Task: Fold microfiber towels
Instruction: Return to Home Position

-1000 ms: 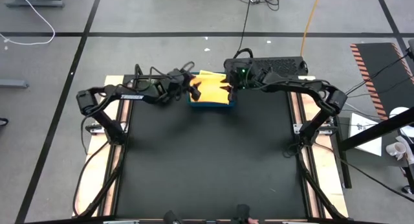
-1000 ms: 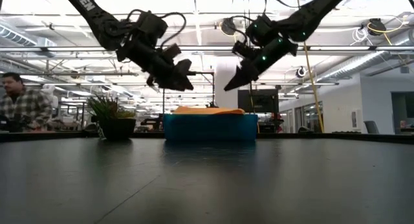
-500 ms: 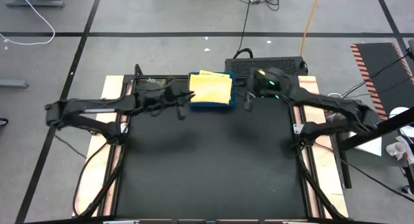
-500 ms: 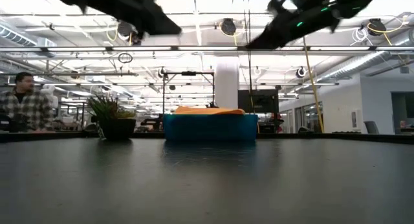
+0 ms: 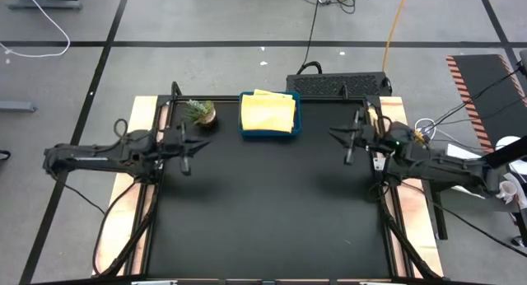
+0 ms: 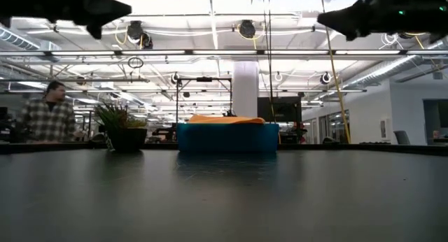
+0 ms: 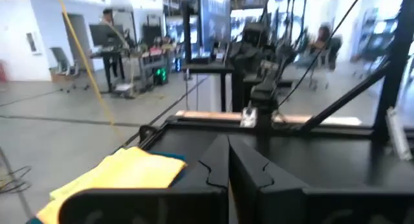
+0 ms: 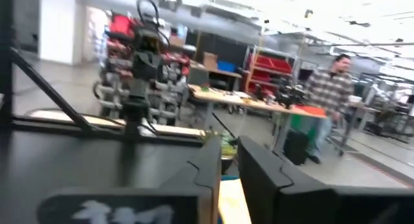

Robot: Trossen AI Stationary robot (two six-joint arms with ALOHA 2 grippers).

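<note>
Upper centre of the high view, towels lay folded flat in the bin, just above its rim, and looked settled. The left gripper was closed, the right gripper barely parted, both empty.

Left pincer closed, right pincer, both raised, facing inward

Past my black surface I see a grey concrete floor with black tape lines, a white round column, bright ceiling lights, and a person in a plaid shirt far left.

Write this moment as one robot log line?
towels folded in bin; left gripper near left edge, shut; right gripper near right edge, slightly open
</note>
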